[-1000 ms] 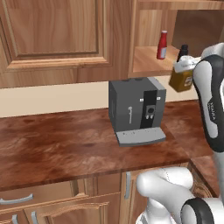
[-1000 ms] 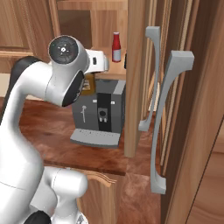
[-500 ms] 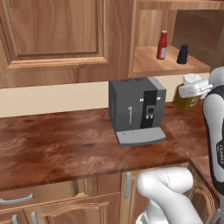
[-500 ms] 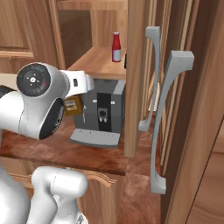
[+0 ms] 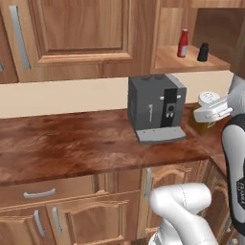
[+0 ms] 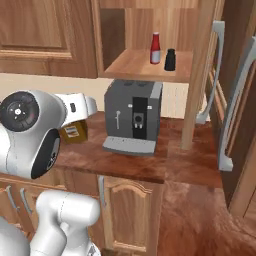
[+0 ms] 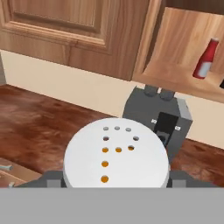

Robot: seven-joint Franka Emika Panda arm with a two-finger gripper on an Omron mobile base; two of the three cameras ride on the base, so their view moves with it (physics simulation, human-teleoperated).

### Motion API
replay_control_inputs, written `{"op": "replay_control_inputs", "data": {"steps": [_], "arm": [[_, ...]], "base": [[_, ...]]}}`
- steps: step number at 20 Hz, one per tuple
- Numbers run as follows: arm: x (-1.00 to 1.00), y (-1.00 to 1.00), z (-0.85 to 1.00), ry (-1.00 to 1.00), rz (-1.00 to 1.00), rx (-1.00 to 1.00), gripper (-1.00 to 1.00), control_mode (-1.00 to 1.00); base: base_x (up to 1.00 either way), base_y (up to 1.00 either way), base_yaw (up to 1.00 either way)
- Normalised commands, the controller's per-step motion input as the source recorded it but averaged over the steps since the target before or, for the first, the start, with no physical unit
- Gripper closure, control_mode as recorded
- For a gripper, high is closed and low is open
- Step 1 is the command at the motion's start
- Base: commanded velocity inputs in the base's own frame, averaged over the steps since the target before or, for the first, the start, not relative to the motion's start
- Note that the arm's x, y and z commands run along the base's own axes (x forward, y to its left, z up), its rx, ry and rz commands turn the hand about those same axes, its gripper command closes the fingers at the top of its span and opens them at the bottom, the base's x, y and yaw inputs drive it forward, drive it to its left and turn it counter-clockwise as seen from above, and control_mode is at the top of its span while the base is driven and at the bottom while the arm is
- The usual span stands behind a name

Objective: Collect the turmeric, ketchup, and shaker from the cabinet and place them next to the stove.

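Note:
My gripper [image 5: 206, 114] is shut on the turmeric [image 5: 205, 111], a squat amber jar with a white lid. It hangs over the counter, just right of the coffee machine. In the hand view its perforated white lid [image 7: 116, 157] sits between my fingertips. The right base view shows the jar's amber body [image 6: 74, 131] behind my arm. The ketchup [image 5: 182, 43] [image 6: 155, 48] [image 7: 204, 59], a slim red bottle, stands upright on the open cabinet's shelf [image 5: 174, 61] [image 6: 131, 66]. The dark shaker [image 5: 203, 52] [image 6: 170, 59] is right beside it. The stove is out of view.
A grey coffee machine [image 5: 155, 107] [image 6: 132, 117] [image 7: 159, 118] stands on the brown counter [image 5: 72, 143] below the shelf. A closed wall cabinet door [image 5: 81, 28] hangs to the left. An open door with long grey handles [image 6: 232, 100] stands at the right.
The arm has carried the turmeric down from shelf height to counter level beside the coffee machine. Both base views have shifted, so the base has moved.

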Motion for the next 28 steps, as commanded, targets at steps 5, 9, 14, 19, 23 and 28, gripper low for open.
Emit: {"op": "replay_control_inputs", "data": {"steps": [5, 9, 14, 19, 23, 28], "arm": [[0.0, 0.0, 0.0, 0.0, 0.0, 0.0, 1.0, 1.0], [0.0, 0.0, 0.0, 0.0, 0.0, 0.0, 1.0, 1.0], [0.0, 0.0, 0.0, 0.0, 0.0, 0.0, 1.0, 1.0], [0.0, 0.0, 0.0, 0.0, 0.0, 0.0, 1.0, 1.0], [0.0, 0.0, 0.0, 0.0, 0.0, 0.0, 1.0, 1.0], [0.0, 0.0, 0.0, 0.0, 0.0, 0.0, 1.0, 1.0]], "base": [[-0.57, 0.75, 0.0], [-0.5, 0.85, 0.0], [-0.46, 0.74, -0.03], [-0.52, 0.48, -0.18], [-0.61, 0.2, -0.32], [-0.62, 0.05, -0.41]]}}
